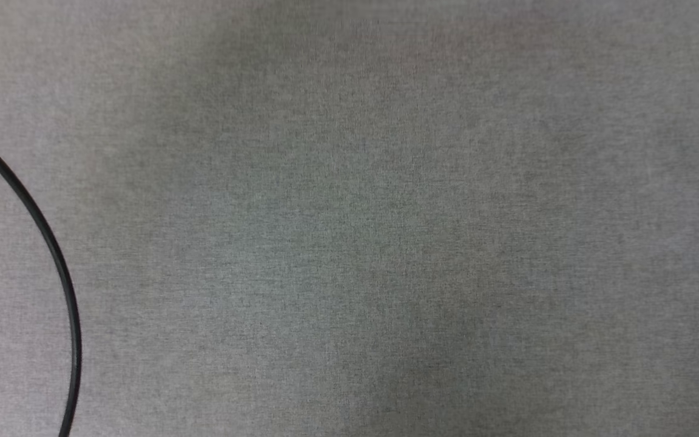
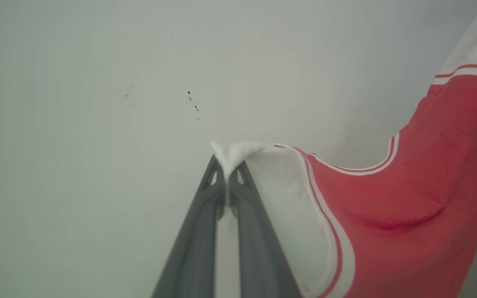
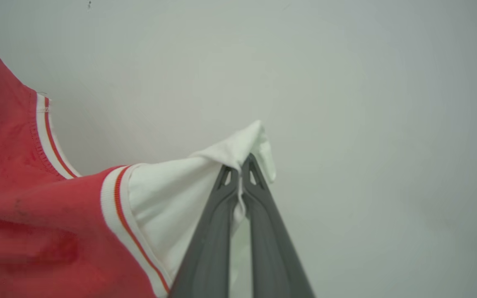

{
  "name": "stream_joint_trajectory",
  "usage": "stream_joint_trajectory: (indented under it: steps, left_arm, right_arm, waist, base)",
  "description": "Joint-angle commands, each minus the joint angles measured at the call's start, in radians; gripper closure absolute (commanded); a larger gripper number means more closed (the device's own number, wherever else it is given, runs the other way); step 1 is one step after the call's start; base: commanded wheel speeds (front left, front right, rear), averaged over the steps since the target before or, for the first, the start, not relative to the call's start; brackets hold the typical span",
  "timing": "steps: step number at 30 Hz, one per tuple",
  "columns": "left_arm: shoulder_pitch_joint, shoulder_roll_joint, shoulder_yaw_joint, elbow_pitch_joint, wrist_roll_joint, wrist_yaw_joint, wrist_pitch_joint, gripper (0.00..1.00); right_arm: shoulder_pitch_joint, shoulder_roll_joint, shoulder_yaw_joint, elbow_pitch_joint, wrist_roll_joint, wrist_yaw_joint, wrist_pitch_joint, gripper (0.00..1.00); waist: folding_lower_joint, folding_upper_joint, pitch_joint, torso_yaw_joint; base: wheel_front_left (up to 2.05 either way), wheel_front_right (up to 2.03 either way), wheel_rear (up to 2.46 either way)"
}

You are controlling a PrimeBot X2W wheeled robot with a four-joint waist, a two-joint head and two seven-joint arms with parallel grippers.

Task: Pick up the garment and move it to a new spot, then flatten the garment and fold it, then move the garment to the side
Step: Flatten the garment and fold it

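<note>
- Pinching the bunched tip of a white sleeve [image 2: 288, 194], the left gripper [image 2: 227, 171] has its two dark fingers pressed together on the cloth of the red jersey-style T-shirt [image 2: 408, 198]. A tuft of white fabric pokes out past the tips.
- To the right of that grip in the left wrist view, the T-shirt's red body sags in a shallow curve and then climbs toward the upper corner. Red-and-white striped trim [image 2: 338, 236] runs where the sleeve meets the body.
- The right gripper [image 3: 242, 174] is clamped on the T-shirt's second white sleeve [image 3: 172, 194] (fingers closed tight, fabric folded over their tips). In the right wrist view the red body spreads away to the left of the grip.
- The T-shirt is held at both sleeves, in front of a plain pale backdrop [image 3: 387, 124].
- In the head view, a grey woven surface [image 1: 386, 243] carries a thin black cable [image 1: 52, 249] that arcs along its left edge. Where this surface lies in relation to the T-shirt cannot be told.
</note>
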Motion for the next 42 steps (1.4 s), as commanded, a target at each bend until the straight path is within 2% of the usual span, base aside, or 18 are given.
stream_joint_trajectory:
  steps: [1,7,13,17,29,36,42]
  left_arm:
    - [-0.037,-0.005,0.014,0.016,-0.002,0.002,-0.021,1.00]
    - [-0.062,-0.020,0.000,0.098,-0.019,-0.009,-0.047,1.00]
    - [0.016,-0.018,-0.041,0.152,-0.051,-0.014,-0.085,1.00]
    - [0.109,-0.010,-0.077,0.158,-0.090,-0.015,-0.120,1.00]
    - [0.513,0.076,-0.179,0.085,-0.202,-0.015,-0.233,1.00]
    - [0.822,0.128,-0.203,-0.006,-0.262,0.026,-0.271,1.00]
    - [1.097,0.202,-0.182,-0.139,-0.342,0.109,-0.289,1.00]
  right_arm:
    - [-0.032,0.014,0.003,0.026,-0.013,-0.001,-0.018,1.00]
    - [-0.082,0.065,0.046,0.135,-0.018,-0.001,-0.090,1.00]
    - [-0.007,0.084,0.146,0.201,0.015,-0.001,-0.137,1.00]
    - [0.074,0.104,0.211,0.233,0.062,-0.001,-0.174,1.00]
    - [0.411,0.151,0.392,0.245,0.233,-0.001,-0.295,1.00]
    - [0.642,0.112,0.484,0.200,0.343,-0.001,-0.362,1.00]
    - [0.822,0.045,0.560,0.135,0.400,-0.001,-0.401,1.00]
  waist:
    - [-0.0001,0.0000,0.030,0.003]
    - [-0.0001,0.0000,0.073,0.004]
    - [-0.0001,0.0000,0.072,-0.002]
    - [-0.0001,0.0000,0.046,-0.006]
    - [-0.0001,0.0000,-0.103,-0.024]
    - [-0.0001,0.0000,-0.190,-0.033]
    - [-0.0001,0.0000,-0.265,-0.049]
  base:
    - [0.00,0.00,0.00]
    - [0.00,0.00,0.00]
    - [0.00,0.00,0.00]
    - [0.00,0.00,0.00]
    - [0.00,0.00,0.00]
    - [0.00,0.00,0.00]
    - [0.00,0.00,0.00]
